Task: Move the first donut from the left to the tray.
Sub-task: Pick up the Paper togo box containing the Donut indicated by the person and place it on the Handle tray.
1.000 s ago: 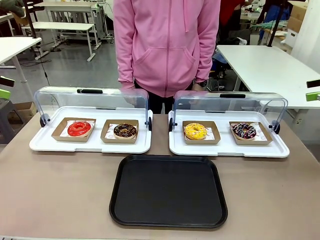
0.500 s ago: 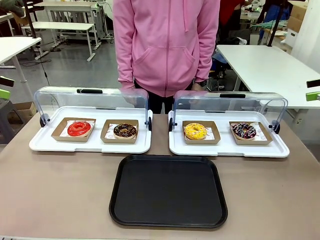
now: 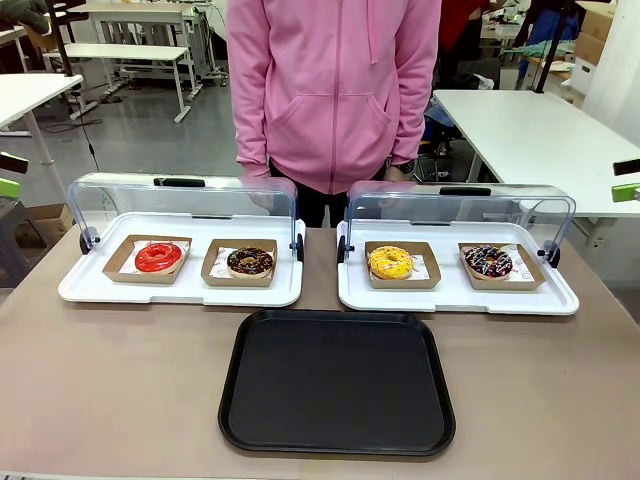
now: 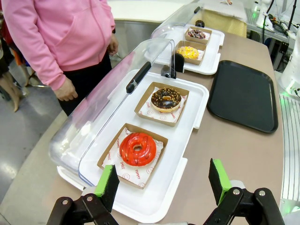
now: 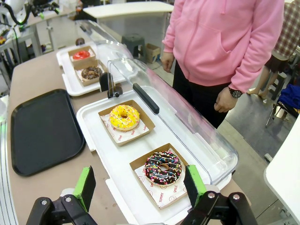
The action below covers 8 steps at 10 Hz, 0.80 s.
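Left wrist view: left pincer [image 4: 164, 180] gapes near the donut [image 4: 137, 149].

The donut [image 4: 137, 149] just ahead of the left end effector [image 4: 164, 180] is glossy red. It lies on a white paper liner [image 4: 133, 175] with red print, in a brown cardboard holder [image 4: 109, 152]. Beyond it, the chocolate-brown donut [image 4: 165, 99] carries lighter tan crumbs. This end effector is black with green pads [image 4: 108, 183]. Ahead of it and to the right, the tray [image 4: 243, 93] is plain black.

Just ahead of the right end effector [image 5: 139, 185], the dark donut [image 5: 162, 168] is dotted with multicoloured sprinkles. Past that, the yellow donut [image 5: 123, 116] has faint speckles.

The display trays [image 4: 164, 199] are white, with clear lids [image 4: 93, 126] and black handles [image 4: 137, 77]. The worktop [image 4: 234, 150] is grey-beige. The person's hoodie [image 4: 56, 33] is pink.
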Each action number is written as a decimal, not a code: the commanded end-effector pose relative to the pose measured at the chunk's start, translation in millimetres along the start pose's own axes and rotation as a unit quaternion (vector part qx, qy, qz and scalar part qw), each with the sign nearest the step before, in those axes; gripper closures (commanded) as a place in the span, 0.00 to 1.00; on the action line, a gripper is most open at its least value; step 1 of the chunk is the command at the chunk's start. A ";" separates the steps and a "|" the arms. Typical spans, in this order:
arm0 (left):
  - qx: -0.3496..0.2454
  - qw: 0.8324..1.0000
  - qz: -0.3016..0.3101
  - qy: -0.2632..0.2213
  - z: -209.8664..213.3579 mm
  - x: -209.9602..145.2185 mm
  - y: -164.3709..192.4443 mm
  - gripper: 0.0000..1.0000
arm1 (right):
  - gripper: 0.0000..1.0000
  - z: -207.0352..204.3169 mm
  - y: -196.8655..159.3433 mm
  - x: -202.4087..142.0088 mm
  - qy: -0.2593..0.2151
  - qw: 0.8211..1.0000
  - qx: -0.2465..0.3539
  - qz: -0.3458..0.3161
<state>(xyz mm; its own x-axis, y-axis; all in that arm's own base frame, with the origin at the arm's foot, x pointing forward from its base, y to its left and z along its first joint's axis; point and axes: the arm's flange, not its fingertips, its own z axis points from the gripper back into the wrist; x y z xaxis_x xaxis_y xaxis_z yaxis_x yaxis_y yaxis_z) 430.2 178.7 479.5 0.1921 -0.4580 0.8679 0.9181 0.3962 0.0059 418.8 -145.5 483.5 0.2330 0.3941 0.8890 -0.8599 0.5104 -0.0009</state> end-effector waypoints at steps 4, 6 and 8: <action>-0.001 1.000 -0.005 -0.010 -0.4 1.3 -0.5 0.00 | 0.00 -1.8 -0.6 0.9 -0.014 1.000 -0.003 0.005; -0.001 1.000 -0.005 -0.010 -0.4 1.3 -0.5 0.00 | 0.00 -1.8 -0.6 0.9 -0.014 1.000 -0.003 0.005; -0.001 1.000 -0.005 -0.010 -0.4 1.3 -0.5 0.00 | 0.00 -1.8 -0.6 0.9 -0.014 1.000 -0.003 0.005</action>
<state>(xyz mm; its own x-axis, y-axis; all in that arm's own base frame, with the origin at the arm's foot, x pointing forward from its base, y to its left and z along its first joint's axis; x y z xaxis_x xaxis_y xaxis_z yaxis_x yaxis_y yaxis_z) 430.2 178.7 479.5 0.1921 -0.4580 0.8679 0.9181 0.3963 0.0059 418.8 -145.5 483.4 0.2330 0.3941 0.8890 -0.8599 0.5104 -0.0009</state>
